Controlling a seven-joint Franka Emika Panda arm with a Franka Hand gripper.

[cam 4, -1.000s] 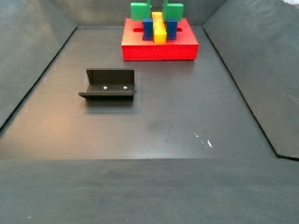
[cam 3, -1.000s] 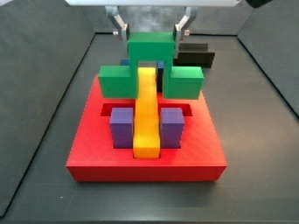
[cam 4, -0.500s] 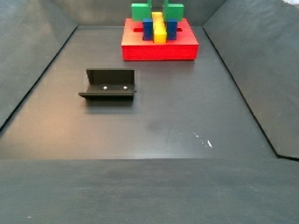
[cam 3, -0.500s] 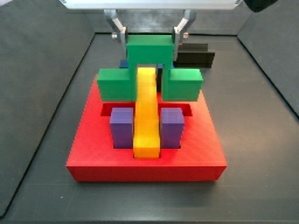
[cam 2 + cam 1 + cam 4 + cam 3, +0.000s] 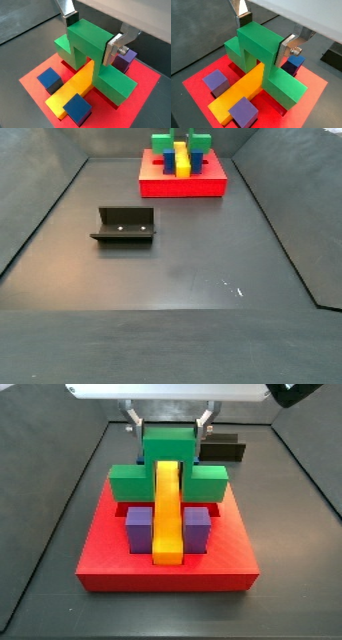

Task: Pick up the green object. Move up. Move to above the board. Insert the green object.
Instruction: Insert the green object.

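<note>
Clamping the green object (image 5: 264, 60) by its tall centre block, gripper (image 5: 261, 32) closed on it, silver fingers (image 5: 115, 50) flat against two opposite faces in both wrist views. Held over the middle of the board (image 5: 227, 556) in a side view, gripper (image 5: 171, 424) directly above, side blocks straddling the yellow bar (image 5: 166, 514) and low over the red surface. Not yet seated in the slot, still above it.

Looks rigid, moulded, light; smooth faces, so probably a bit slippery. Centre block the right place to hold: flat parallel sides, balanced between the two lower wings. Unlikely to be fragile, but a tilted insert could jam against the bar.

Around it: purple blocks (image 5: 140, 527) either side of the bar near the front, a blue block (image 5: 292, 65) just behind the piece. Small black fixture (image 5: 225, 448) on the floor behind the board. Fixture (image 5: 124, 225) well apart, out on the dark floor.
</note>
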